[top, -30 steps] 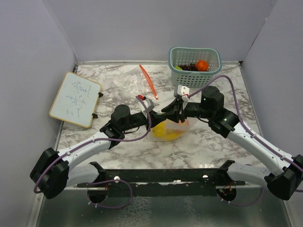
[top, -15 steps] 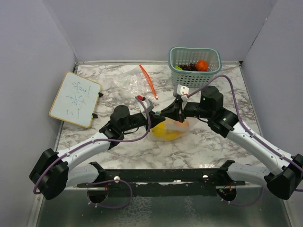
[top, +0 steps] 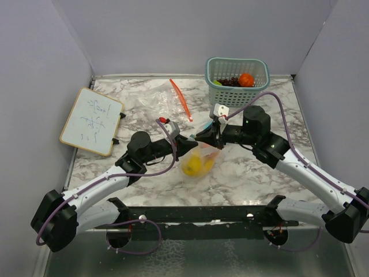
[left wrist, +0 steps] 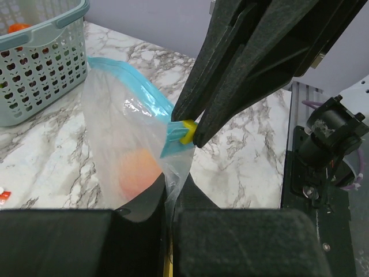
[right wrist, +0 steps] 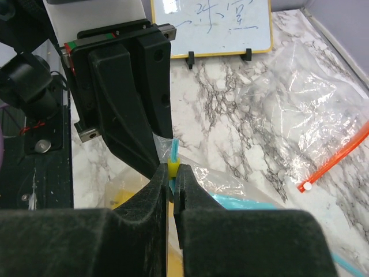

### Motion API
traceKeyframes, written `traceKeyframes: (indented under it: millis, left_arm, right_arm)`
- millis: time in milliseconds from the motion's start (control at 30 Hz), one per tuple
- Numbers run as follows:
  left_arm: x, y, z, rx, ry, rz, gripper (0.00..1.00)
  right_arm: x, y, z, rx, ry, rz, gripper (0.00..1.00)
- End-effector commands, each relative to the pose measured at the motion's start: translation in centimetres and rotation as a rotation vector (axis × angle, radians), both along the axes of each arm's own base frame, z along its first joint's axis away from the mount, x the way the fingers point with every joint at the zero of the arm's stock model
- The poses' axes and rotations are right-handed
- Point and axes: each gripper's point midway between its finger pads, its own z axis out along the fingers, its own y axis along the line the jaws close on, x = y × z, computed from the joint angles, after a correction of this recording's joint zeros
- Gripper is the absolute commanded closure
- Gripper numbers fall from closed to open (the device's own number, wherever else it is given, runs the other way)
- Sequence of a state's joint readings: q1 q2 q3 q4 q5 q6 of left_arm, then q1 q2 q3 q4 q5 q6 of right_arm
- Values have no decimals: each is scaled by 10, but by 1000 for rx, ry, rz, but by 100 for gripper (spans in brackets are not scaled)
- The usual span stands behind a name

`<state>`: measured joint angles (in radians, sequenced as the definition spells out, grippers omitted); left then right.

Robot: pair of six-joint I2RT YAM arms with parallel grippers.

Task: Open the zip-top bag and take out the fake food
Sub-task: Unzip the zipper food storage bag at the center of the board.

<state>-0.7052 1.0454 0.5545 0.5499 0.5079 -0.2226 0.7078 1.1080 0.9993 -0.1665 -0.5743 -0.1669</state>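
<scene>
Bag [top: 198, 163] hangs pinched between left tool [top: 188, 145] and right tool [top: 203, 138].

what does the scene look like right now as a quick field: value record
zip-top bag: held up between both grippers
left gripper: shut on the bag's edge below the zip
right gripper: shut on the yellow slider
zip: cannot tell how far open
food in bag: yellow pieces, a peach-coloured piece
basket: far right, holds an orange, dark grapes, a green piece
other: empty clear bag, whiteboard at left
</scene>
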Motion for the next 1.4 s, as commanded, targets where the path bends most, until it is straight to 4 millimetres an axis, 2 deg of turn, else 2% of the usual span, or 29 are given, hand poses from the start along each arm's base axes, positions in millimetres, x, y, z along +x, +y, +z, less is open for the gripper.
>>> traceKeyframes:
  millis: [0, 67, 100, 200, 300, 500, 600, 733, 1000, 1167, 1367]
  left_arm:
    - [0, 5, 27, -75, -61, 10, 100]
    - [0, 5, 27, -70, -57, 12, 97]
    - [0, 4, 25, -63, -55, 8, 87]
    - [-2, 4, 21, -52, -51, -4, 70]
    - [-4, 6, 19, -46, -53, -6, 60]
    - [-2, 15, 24, -59, -74, 48, 60]
    - [-1, 16, 26, -64, -79, 56, 53]
    - [3, 13, 24, -55, -81, 57, 52]
    - [5, 9, 35, -71, -115, 47, 59]
    - [6, 9, 39, -80, -137, 45, 62]
    - [-1, 3, 46, -105, -147, -6, 51]
  right_arm:
    - [11, -11, -8, -47, -18, -81, 98]
    - [12, -9, -8, -43, -12, -82, 98]
    - [12, -8, -7, -38, -13, -77, 98]
    - [12, -6, -2, -23, -15, -73, 98]
    - [16, -5, -2, -27, -14, -84, 98]
    - [20, -4, -8, -47, -8, -88, 98]
    - [21, -4, -9, -51, -5, -91, 98]
    - [12, -2, -3, -29, -3, -49, 98]
    - [4, -5, -6, -50, 8, -26, 98]
    - [-6, -8, 0, -28, 1, -6, 98]
    - [-15, -16, 7, -20, -12, -3, 98]
